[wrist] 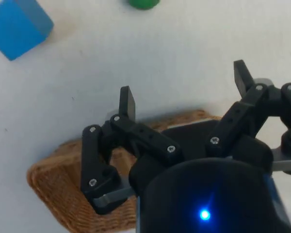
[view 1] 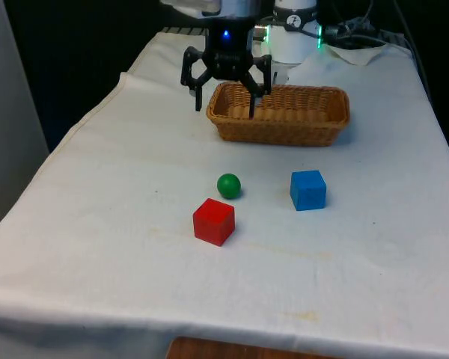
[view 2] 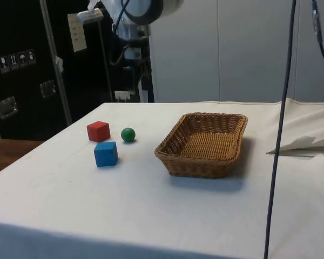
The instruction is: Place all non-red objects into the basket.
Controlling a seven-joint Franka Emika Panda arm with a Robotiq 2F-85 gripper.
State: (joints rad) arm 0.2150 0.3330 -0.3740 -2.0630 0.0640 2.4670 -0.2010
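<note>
Fingers of the black gripper (view 1: 225,105) stand wide apart and hold nothing, hanging in the air above the cloth in front of the left end of the wicker basket (view 1: 314,129) as the front view has it. Nearer the camera, on the white cloth (view 1: 97,224), lie three pieces, well apart from the gripper: a green ball (view 1: 228,185), a red cube (view 1: 213,221) just in front of it, and a blue cube (view 1: 307,189) to the front view's right of the ball. None touches the basket or another.
</note>
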